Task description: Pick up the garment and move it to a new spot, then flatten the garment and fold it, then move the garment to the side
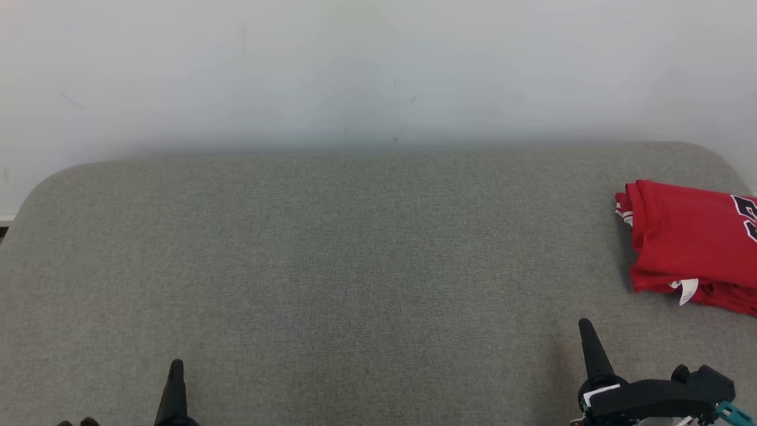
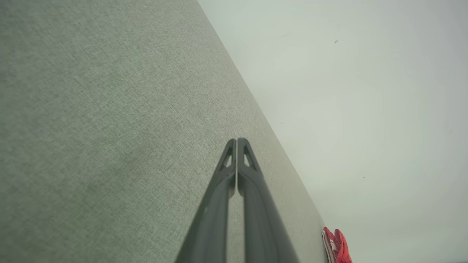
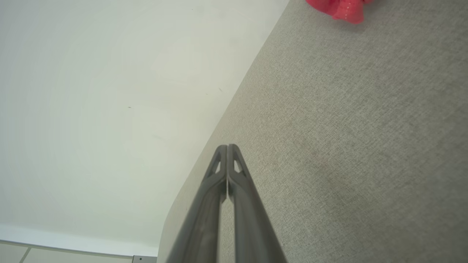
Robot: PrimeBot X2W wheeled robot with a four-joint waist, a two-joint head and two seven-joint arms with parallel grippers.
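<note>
Folding looks finished to judge by the layers, so treat the move aside as done or nearly so: hold both tools clear and don't snag the stack. Your left tool (image 1: pixel 176 365) and right tool (image 1: pixel 585 325) are pressed shut, gripping nothing. The red jersey (image 1: pixel 689 236) lies folded at the grey desk's (image 1: pixel 355 266) right edge, dark lettering up, a white label at its near hem.

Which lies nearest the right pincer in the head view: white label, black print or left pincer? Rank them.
1. White label, near edge of the garment, just right of the right pincer.
2. Black print, farther back, right edge.
3. Left pincer, far left.
</note>
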